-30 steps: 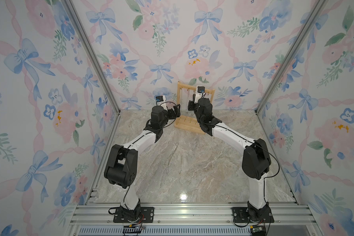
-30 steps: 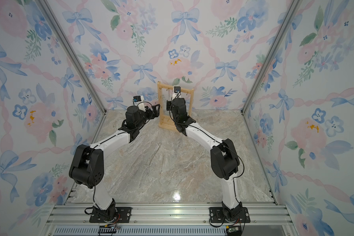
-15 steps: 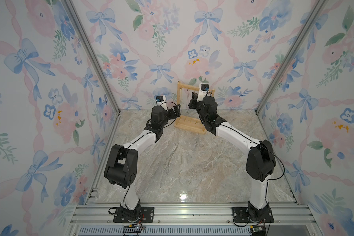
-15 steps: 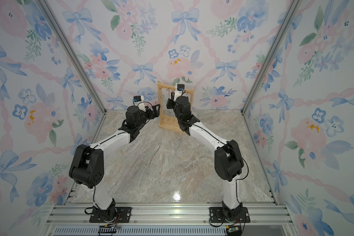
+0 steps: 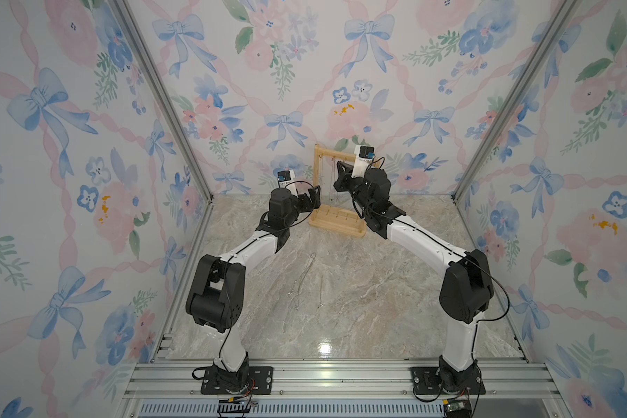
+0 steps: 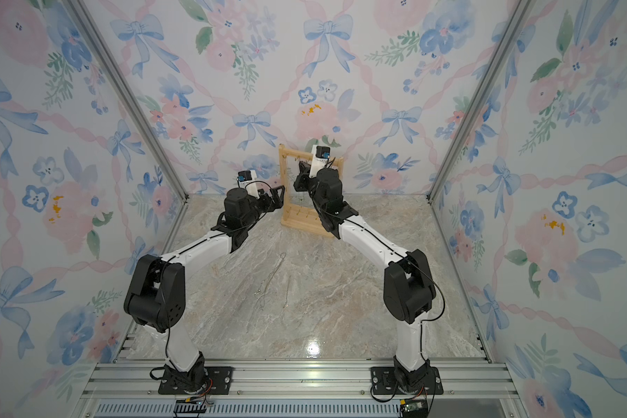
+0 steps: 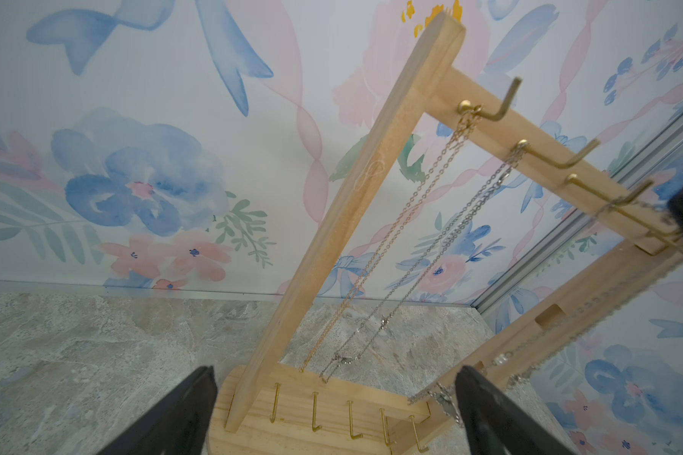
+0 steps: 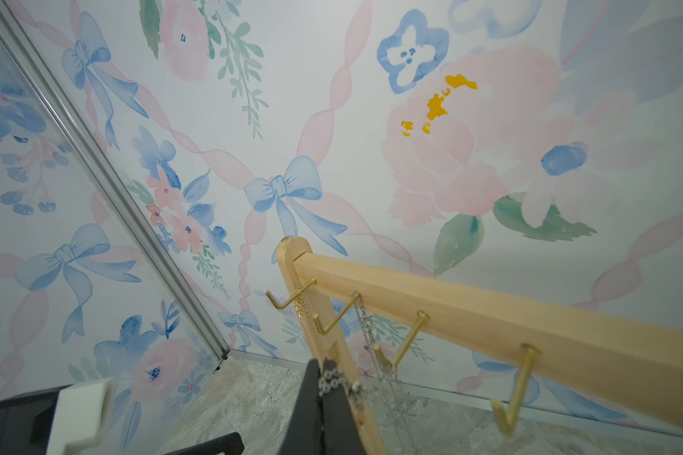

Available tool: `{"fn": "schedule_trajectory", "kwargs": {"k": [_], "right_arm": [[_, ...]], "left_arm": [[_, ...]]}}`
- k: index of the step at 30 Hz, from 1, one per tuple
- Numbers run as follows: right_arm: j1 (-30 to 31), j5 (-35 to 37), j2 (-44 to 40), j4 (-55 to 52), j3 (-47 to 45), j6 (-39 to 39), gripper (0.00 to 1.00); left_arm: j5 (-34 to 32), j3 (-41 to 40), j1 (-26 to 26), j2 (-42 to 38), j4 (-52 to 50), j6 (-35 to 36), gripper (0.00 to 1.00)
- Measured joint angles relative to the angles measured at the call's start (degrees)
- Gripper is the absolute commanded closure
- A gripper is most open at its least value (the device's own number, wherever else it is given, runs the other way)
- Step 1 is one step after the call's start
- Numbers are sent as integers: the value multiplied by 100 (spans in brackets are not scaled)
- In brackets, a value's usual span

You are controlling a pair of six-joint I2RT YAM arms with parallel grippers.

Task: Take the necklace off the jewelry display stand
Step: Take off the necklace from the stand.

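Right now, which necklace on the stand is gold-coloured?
The gold necklace, on the hook closest to the post; the other necklaces are silver.

Both top views look down from high behind the arm bases, covering the whole worktop [image 5: 359, 289]. Wrist cameras sit just behind the left claw [image 7: 336, 372] and right claw [image 8: 325, 372], angled up at the jewelry display stand [image 7: 351, 197]. These 2 share its hooked bar.
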Motion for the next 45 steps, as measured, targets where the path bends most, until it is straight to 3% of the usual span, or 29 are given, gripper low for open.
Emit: {"fn": "schedule_trajectory", "kwargs": {"k": [36, 45], "right_arm": [[-291, -697, -76, 164, 389, 470, 100], [-291, -826, -363, 367, -160, 610, 100]], "left_arm": [[-7, 9, -35, 127, 2, 0, 2], [0, -35, -70, 0, 0, 59, 2]]}}
